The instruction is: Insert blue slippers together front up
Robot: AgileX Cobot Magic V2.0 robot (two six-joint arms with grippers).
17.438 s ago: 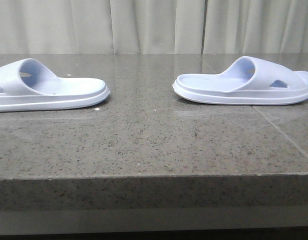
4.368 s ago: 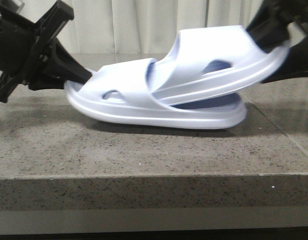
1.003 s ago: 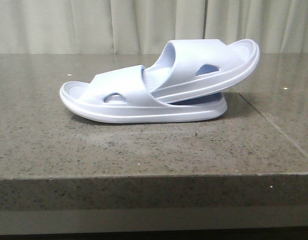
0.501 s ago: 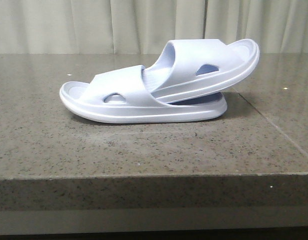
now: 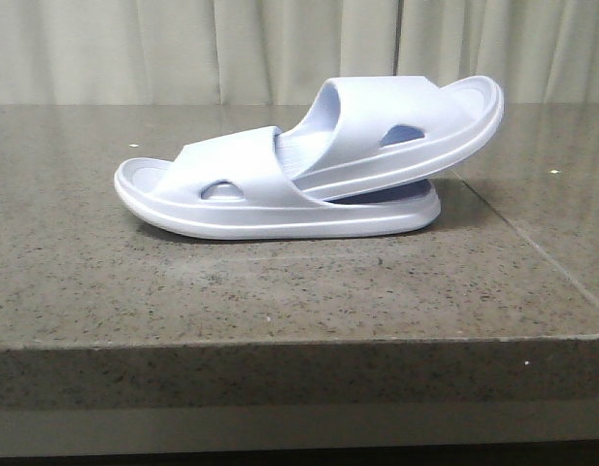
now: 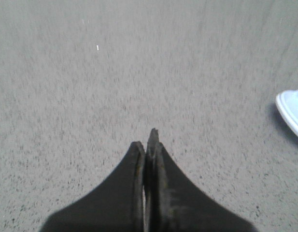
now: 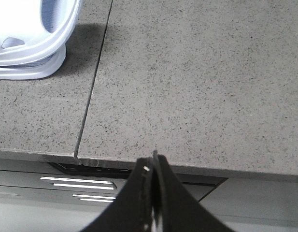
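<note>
Here, left end effector point(image 6: 149, 145) and right end effector point(image 7: 153, 166) closed, empty, clear of blue slippers point(image 5: 299, 170). Pair nested mid-desk point(image 5: 280, 291): lower flat, upper wedged under its strap, free end raised. Risk: foam springback easing upper slipper out.

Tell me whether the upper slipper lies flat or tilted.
Tilted: the upper slipper slopes up to the right, tucked under the lower slipper's strap.
</note>
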